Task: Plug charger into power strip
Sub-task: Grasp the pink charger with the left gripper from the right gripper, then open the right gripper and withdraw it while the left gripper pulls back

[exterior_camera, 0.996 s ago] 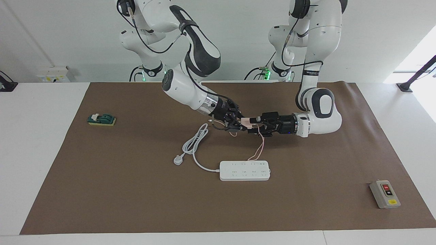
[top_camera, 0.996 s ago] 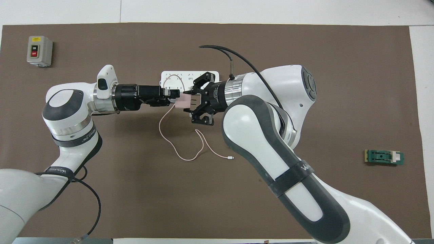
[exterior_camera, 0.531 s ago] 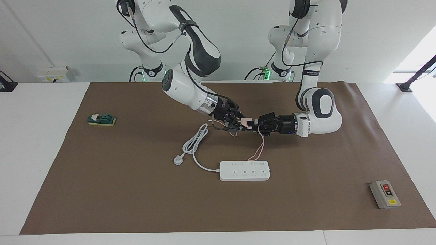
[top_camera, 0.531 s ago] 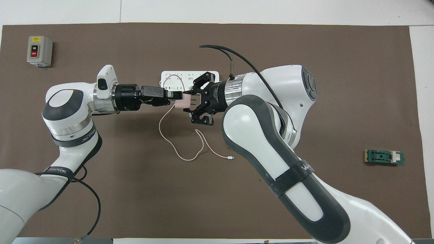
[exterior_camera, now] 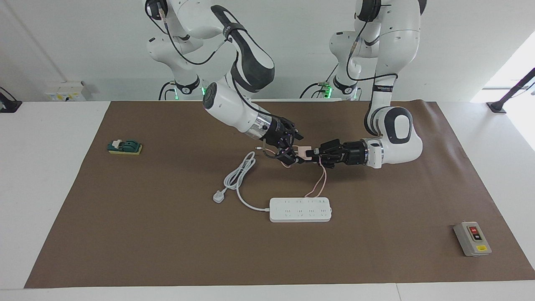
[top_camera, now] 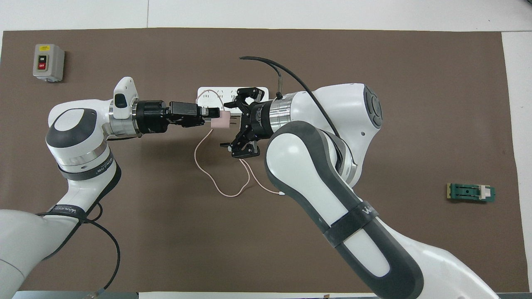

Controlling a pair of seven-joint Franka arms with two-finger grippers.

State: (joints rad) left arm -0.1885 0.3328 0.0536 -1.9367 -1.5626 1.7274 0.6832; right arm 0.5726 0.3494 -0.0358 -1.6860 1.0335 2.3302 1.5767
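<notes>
The charger [exterior_camera: 302, 151], a pale-pink cube, is held in the air over the mat, nearer to the robots than the power strip [exterior_camera: 300, 210]. My left gripper [exterior_camera: 312, 153] is shut on it, level, with the prongs pointing at my right gripper [exterior_camera: 292, 149]. My right gripper is open, its fingers spread around the prong end without holding it. In the overhead view the left gripper [top_camera: 213, 117] grips the charger [top_camera: 220, 121] and the right gripper [top_camera: 229, 124] gapes beside it. The pink cable [top_camera: 208, 174] hangs down and loops on the mat. The power strip [top_camera: 208, 92] is partly hidden under the arms.
The strip's thick white cord ends in a white three-pin plug [exterior_camera: 218, 195] toward the right arm's end. A grey button box [exterior_camera: 472, 239] [top_camera: 48, 62] lies at the left arm's end. A green block [exterior_camera: 124, 147] [top_camera: 471, 193] lies at the right arm's end.
My left gripper closed on the charger, and my right gripper opened and let it go. The charger has shifted slightly toward the left arm's end.
</notes>
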